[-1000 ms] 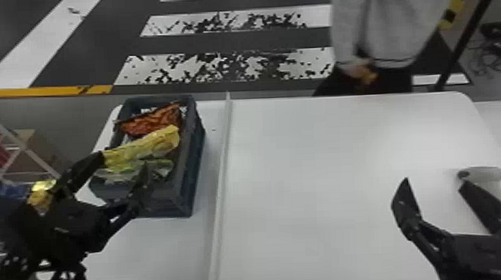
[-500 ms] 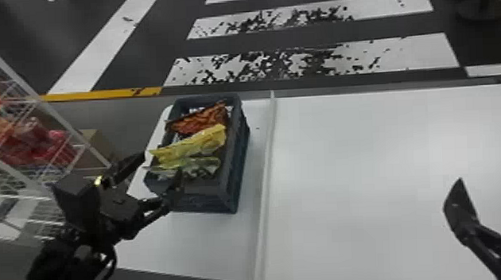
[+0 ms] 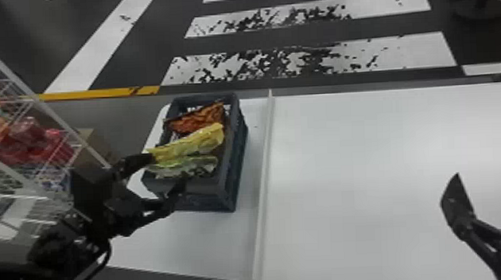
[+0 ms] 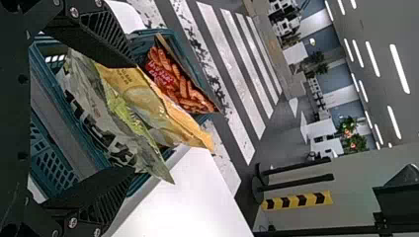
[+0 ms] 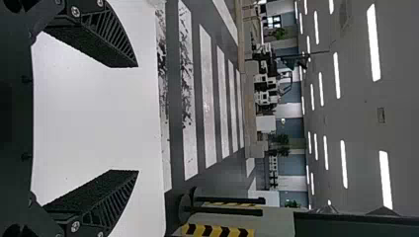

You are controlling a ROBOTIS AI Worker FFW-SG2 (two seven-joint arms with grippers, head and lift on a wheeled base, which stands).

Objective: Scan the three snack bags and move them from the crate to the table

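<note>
1. The dark blue crate [image 3: 238, 166] stands on the white table [image 3: 382, 165], left of a raised strip [image 3: 265, 181], likely so that the left arm can pick from it while the broader surface beyond takes scanned goods.
2. All three snack bags are in the crate, packed side by side with their upper edges poking above the rim: the green-and-grey bag [image 4: 113, 128] nearest the robot, the yellow bag [image 4: 153, 106] in the middle, the red-orange bag [image 4: 178, 84] farthest. That packing leaves each an edge to pinch.
3. The left gripper [image 4: 134, 118] is at the crate's near left side, its fingers spread wide and gripping nothing. One fingertip lies beside the yellow bag's left end, the other by the near rim; whether either touches, I can't tell. The wide spread seems meant to straddle a bag before closing, most likely the green-and-grey one.
4. The right gripper [image 5: 137, 119] is over the table's right part, wide open with nothing in it, well apart from the crate, perhaps waiting for the scanning share of the job.
5. With the bags touching, a careless pinch could drag up two.
</note>
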